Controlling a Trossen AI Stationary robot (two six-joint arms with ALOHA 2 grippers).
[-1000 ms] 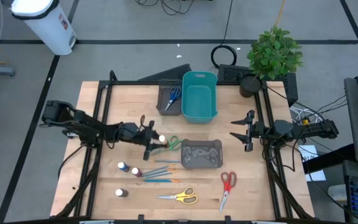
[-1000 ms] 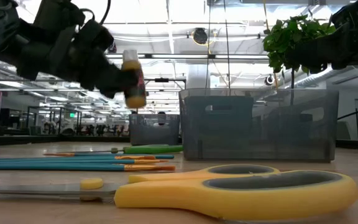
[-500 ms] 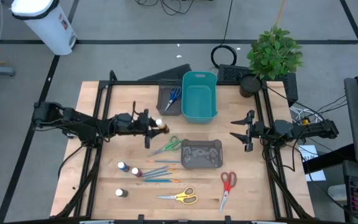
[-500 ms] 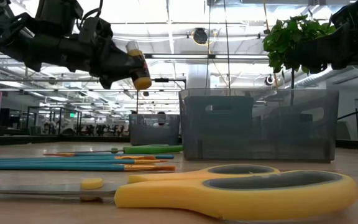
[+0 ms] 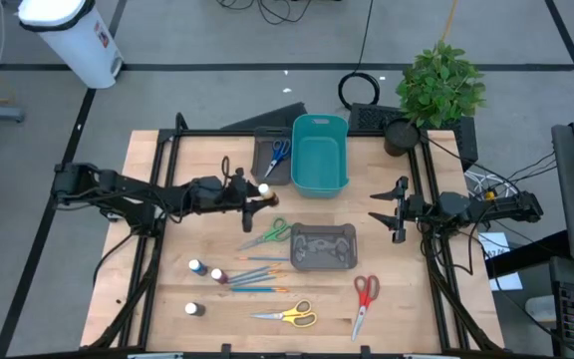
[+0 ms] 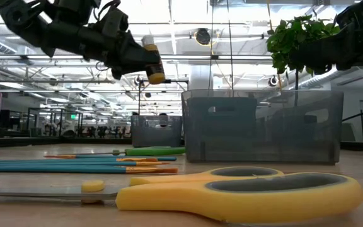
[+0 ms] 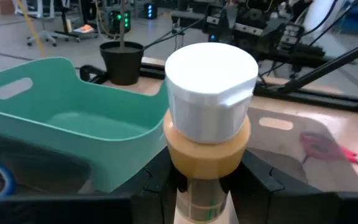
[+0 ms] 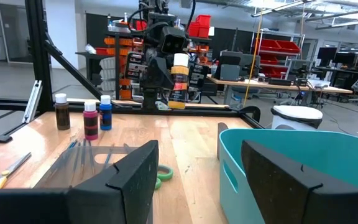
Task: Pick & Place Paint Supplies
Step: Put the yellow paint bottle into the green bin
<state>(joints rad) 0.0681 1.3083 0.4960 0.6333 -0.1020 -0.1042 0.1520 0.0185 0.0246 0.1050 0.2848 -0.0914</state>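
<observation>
My left gripper point(image 5: 255, 191) is shut on a small paint bottle point(image 7: 210, 118) with a white cap and orange paint. It holds the bottle in the air near the teal bin point(image 5: 319, 155); the same bottle point(image 6: 152, 60) shows high up in the low view. My right gripper point(image 5: 374, 206) waits open and holds nothing, at the table's right side. Three more bottles point(image 5: 205, 270) stand upright, and several brushes point(image 5: 257, 274), green scissors point(image 5: 267, 234), yellow scissors point(image 5: 289, 316) and red scissors point(image 5: 364, 299) lie flat on the table. Blue scissors point(image 5: 278, 153) lie in the far grey tray. My left gripper pinches the bottle's body below its orange neck point(image 7: 205, 186) between the two fingers. The fingers come nearly level from the table's left side. The bottle is lifted clear of the table, cap up and a little tilted, its orange base point(image 6: 157, 77) showing below the fingers.
The teal bin stands at the far middle with a dark grey tray point(image 5: 263, 170) against its left wall. A second grey tray point(image 5: 323, 247) sits mid-table. A potted plant point(image 5: 438, 85) stands at the far right corner. Black frame rails run along both table sides.
My left gripper has risen and gone toward the far edge and the teal bin, tipping up to nearly level. The bottle has gone with it, higher above the table and still held cap up.
</observation>
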